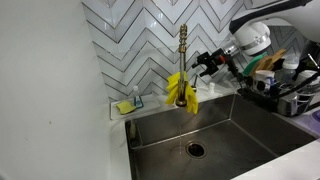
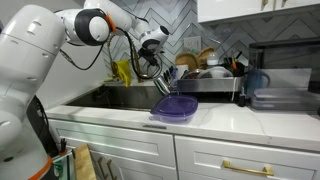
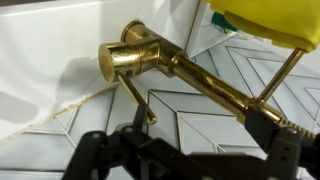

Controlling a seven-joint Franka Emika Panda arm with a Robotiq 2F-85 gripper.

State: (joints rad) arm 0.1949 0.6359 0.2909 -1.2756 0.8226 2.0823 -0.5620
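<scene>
1. White herringbone tiled wall [image 1: 140, 40] behind the stainless steel sink basin [image 1: 215, 125]: my arm comes in over the basin from the dish-rack side. The basin is dry and bare but for its drain. Any approach should stay above the rim, off the tiles.
2. White stone counter [image 2: 215, 118] carries a purple round plastic bowl [image 2: 176, 107] near the front edge, well apart from my gripper. A black wire dish rack [image 2: 210, 78] crowded with crockery sits beside the sink; my elbow passes near it, so I judge slow wrist moves are best.
3. Brass gooseneck faucet [image 1: 183, 55] rises between me and the wall. In the wrist view its brass cylindrical head [image 3: 128, 55] and thin lever [image 3: 140, 100] are close ahead.
4. Yellow cloth [image 1: 181, 90] hangs draped over the faucet's lower part; its edge shows in the wrist view [image 3: 265, 20].
5. Black gripper [image 1: 207, 63]: fingers spread apart, holding nothing, just beside the faucet, not touching. To close squarely I would centre the fingers on the neck first.
</scene>
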